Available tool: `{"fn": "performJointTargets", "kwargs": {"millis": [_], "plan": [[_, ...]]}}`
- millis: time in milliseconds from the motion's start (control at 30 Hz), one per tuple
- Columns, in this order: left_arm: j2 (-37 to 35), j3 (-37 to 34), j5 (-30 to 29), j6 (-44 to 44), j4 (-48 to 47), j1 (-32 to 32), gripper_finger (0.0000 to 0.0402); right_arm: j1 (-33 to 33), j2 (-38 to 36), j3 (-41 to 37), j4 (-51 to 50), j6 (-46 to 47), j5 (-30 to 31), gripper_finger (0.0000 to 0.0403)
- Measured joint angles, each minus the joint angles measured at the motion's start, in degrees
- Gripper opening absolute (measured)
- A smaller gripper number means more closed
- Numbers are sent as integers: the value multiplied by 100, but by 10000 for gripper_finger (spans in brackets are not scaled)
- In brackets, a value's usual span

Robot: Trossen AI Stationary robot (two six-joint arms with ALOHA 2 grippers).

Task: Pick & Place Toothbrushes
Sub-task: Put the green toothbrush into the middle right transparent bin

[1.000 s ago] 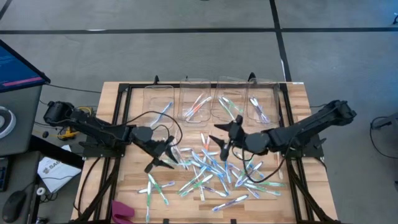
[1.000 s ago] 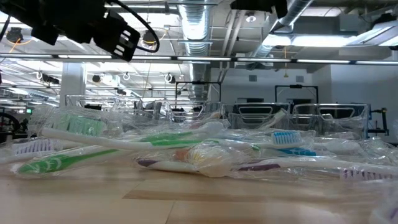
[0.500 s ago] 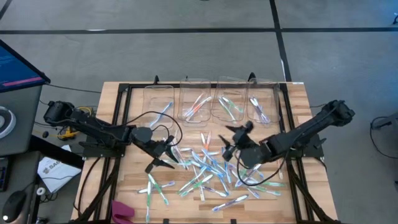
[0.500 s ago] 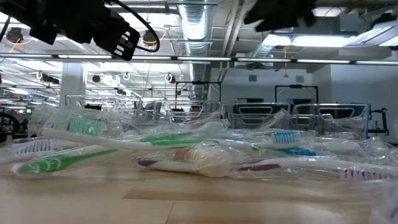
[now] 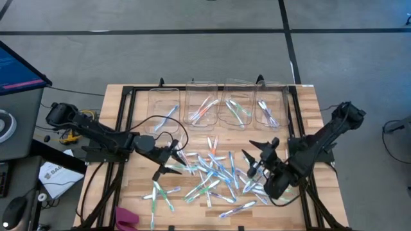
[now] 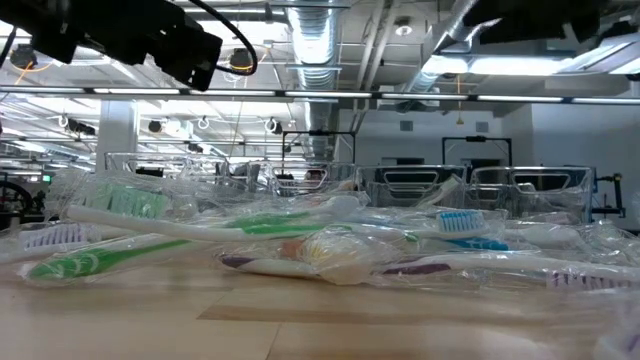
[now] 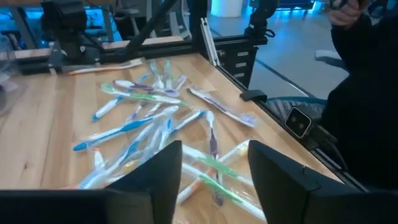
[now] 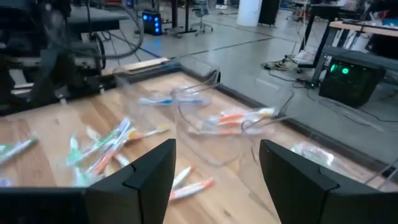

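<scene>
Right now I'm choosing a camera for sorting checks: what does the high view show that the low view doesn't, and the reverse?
Only high: the few brushes inside the four bins, both open tools, left and right, and the whole table. Only low: the room's ceiling ducts and brush bristles up close. Both: the loose toothbrush pile on the wood.

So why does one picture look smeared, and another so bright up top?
Right wrist view: the bins and toothbrushes streak with motion blur, while the gripper's own fingers look crisp. Low view: ceiling lights glare, leaving both arms as dark shapes. High view: even light, soft shadows.
</scene>
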Motion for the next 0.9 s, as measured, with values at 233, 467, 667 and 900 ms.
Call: {"fn": "performJointTargets", "kwargs": {"millis": [233,467,667,900], "plan": [[0,0,-138,-143,376,-57,241,111,517,-853,-298,2456,11,225],[0,0,-149,-603,375,-85,262,600,767,-1284,-289,2678,568,225],[0,-108,-121,-519,383,-251,262,720,840,-1282,145,2412,517,225],[0,-506,-122,-615,365,-592,266,741,1070,-1279,267,2410,421,225]]}}
